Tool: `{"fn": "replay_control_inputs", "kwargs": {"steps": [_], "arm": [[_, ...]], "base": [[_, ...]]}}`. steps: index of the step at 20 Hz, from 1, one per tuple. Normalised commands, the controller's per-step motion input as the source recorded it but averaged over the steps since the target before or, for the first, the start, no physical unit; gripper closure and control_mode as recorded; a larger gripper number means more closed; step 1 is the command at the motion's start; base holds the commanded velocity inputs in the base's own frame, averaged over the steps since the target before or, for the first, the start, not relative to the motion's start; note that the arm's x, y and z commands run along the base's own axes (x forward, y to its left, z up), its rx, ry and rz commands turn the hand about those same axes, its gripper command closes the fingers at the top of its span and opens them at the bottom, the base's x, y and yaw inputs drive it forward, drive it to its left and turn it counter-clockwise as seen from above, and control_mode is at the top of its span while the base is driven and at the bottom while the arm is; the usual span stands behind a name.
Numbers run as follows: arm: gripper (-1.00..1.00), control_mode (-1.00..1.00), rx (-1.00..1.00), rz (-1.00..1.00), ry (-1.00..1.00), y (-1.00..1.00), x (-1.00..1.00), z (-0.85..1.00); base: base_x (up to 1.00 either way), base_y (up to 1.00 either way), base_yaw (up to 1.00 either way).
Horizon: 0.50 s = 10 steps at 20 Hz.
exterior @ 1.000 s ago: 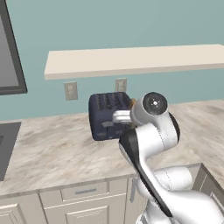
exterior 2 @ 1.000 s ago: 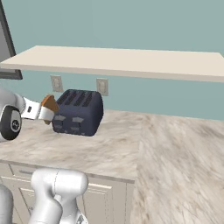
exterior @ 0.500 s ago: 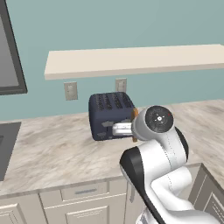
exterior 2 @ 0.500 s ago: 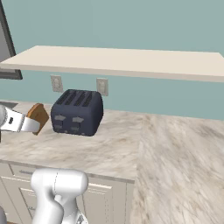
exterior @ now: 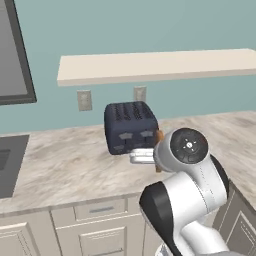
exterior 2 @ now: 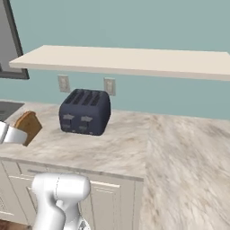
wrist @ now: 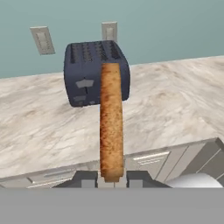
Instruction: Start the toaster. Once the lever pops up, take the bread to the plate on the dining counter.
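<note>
Golden-brown bread sits clamped edge-on in our gripper, whose jaws are closed tight on the slice. We see it held in the air above the desk's front edge, clear of the navy toaster, which stands near the back wall below 2 outlets.

A long beige marble-patterned table runs along a plain teal wall. Above it, a long pale cream floating shelf is fixed to the wall. Two pale grey rectangular wall outlets sit side by side on the wall just under the shelf. Below the table top are cream panelled cabinet drawers with slim grey handles. At far left, a dark-framed grey panel hangs on the wall.
</note>
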Motion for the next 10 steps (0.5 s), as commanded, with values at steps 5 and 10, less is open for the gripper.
{"fn": "replay_control_inputs", "kwargs": {"steps": [5,10], "arm": [[1.00,1.00,0.00,0.00,0.00,0.00,0.00,0.00],[1.00,1.00,0.00,0.00,0.00,0.00,0.00,0.00]], "base": [[-0.40,0.82,0.13],[-0.32,0.91,0.25]]}}
